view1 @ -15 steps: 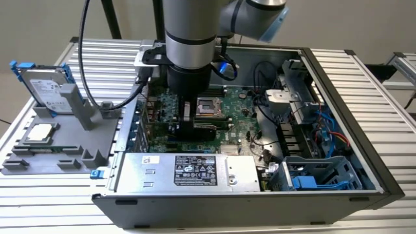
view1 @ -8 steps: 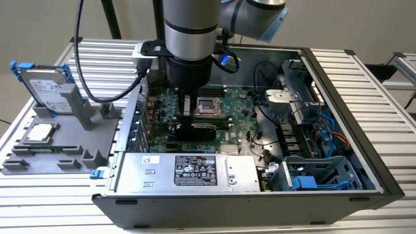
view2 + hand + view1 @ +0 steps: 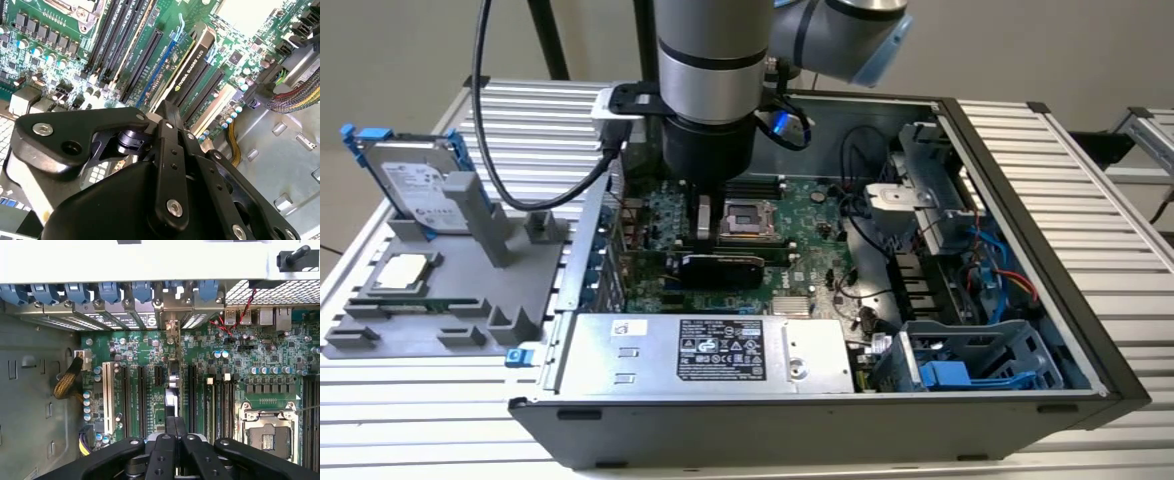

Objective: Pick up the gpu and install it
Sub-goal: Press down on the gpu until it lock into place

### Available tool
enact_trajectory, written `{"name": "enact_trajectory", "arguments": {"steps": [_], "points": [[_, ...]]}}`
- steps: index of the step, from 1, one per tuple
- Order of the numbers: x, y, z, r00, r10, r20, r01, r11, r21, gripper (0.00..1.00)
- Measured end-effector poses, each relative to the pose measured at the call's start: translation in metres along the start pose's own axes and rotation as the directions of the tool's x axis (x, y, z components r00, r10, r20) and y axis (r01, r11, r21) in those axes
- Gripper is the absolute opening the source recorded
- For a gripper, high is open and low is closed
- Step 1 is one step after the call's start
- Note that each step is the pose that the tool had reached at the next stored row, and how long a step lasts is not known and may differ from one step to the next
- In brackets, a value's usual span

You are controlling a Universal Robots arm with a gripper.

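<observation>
The gpu (image 3: 720, 266) stands on edge in a slot of the motherboard (image 3: 821, 235) inside the open computer case, black shroud facing the exterior view's front. In both wrist views I see it edge-on, gpu (image 3: 194, 62) and gpu (image 3: 171, 385), running toward the silver bracket at the case's rear wall. My gripper (image 3: 704, 245) hangs straight above the card's top edge. Its two fingers are pressed together, gripper (image 3: 176, 421) and gripper (image 3: 170, 107), with nothing visible between them. Whether the tips touch the card I cannot tell.
A grey fixture (image 3: 520, 290) at the exterior view's left holds a silver hard drive (image 3: 414, 185) with blue clips and a square CPU chip (image 3: 403, 270). Inside the case are the power supply (image 3: 707, 350), the CPU socket (image 3: 754, 218), a drive cage (image 3: 974, 365) and loose cables (image 3: 987, 275).
</observation>
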State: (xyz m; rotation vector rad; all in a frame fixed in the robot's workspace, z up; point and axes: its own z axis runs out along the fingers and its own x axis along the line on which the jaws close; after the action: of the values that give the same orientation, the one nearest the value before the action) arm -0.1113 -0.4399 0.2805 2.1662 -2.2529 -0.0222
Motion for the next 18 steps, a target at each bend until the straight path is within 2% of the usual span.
{"name": "enact_trajectory", "arguments": {"steps": [18], "points": [[0.0000,0.0000,-0.0015,1.0000,0.000,-0.0007,0.000,1.0000,0.0000,0.00]]}}
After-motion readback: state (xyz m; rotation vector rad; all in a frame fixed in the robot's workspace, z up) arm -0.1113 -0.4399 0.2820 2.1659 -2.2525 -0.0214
